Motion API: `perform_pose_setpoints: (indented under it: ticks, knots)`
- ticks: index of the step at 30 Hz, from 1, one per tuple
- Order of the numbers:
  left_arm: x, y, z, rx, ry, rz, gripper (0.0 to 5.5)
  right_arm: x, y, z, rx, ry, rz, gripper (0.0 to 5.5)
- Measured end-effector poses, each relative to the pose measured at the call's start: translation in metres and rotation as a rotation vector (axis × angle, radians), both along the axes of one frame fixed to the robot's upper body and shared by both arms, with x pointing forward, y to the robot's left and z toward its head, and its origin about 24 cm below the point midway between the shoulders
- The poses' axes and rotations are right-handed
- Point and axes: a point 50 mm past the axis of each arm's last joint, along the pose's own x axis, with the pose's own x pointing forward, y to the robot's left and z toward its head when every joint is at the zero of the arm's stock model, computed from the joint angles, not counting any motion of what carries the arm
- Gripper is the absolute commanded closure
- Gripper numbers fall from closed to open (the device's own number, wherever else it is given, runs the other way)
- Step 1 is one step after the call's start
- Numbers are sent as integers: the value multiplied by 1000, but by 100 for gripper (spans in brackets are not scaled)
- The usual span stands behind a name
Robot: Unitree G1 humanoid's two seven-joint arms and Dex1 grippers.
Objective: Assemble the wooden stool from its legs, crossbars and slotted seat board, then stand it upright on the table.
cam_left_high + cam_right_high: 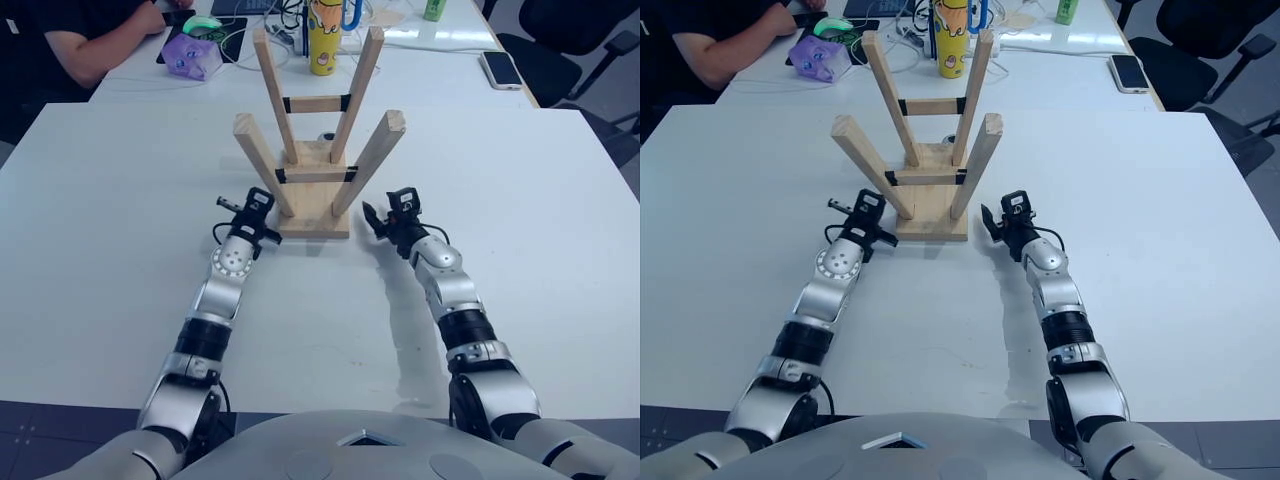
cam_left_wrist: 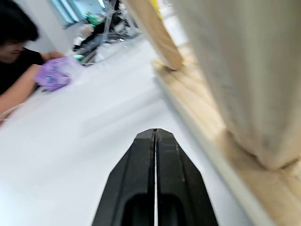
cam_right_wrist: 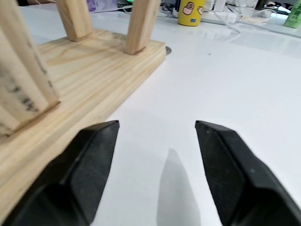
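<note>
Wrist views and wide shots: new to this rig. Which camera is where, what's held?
A humanoid robot with two arms, each ending in a two-finger gripper. The two wide pictures come from a stereo camera on its head, looking down over the arms; the close ones from a camera on each wrist. On the white table stands a wooden stool, upside down: seat board flat, legs up. The left gripper is shut, the right gripper open, each beside the seat board. Nothing is held.

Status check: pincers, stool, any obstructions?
Left pincer shut, empty, beside seat board. Right pincer open on its other side. Stool assembled, upside down, legs up. Yellow cup behind, on far desk.
</note>
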Motion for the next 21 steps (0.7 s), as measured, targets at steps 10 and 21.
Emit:
perform_pose_setpoints:
  ticks: [10,21]
  knots:
    - [-48,9,73,-170,-384,131,550,-30,-11,76,223,-294,-122,483]
    - [-36,9,122,-220,-547,136,550,-24,-7,126,393,-427,-215,548]
